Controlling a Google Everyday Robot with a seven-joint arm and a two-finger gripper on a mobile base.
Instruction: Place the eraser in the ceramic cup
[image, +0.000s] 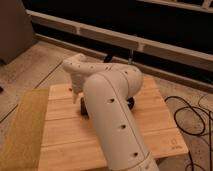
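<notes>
Where the thick, white, hole-dotted arm (112, 115) crossed the slatted wooden board (60, 145), it covered the middle, leaving smooth bare planks open toward 7 and 4 o'clock. Its gripper (75, 95) hung near the far-left corner, at about 10 o'clock; whether it was apart or together could not be told. At its 5 o'clock, just beside it, lay the eraser (84, 107), a small dark block half behind the arm. The ceramic cup could not be made out. A coarse yellowish mat (20, 130) flanked the board's 9 o'clock edge, and black cables (192, 117) looped at 3 o'clock.
</notes>
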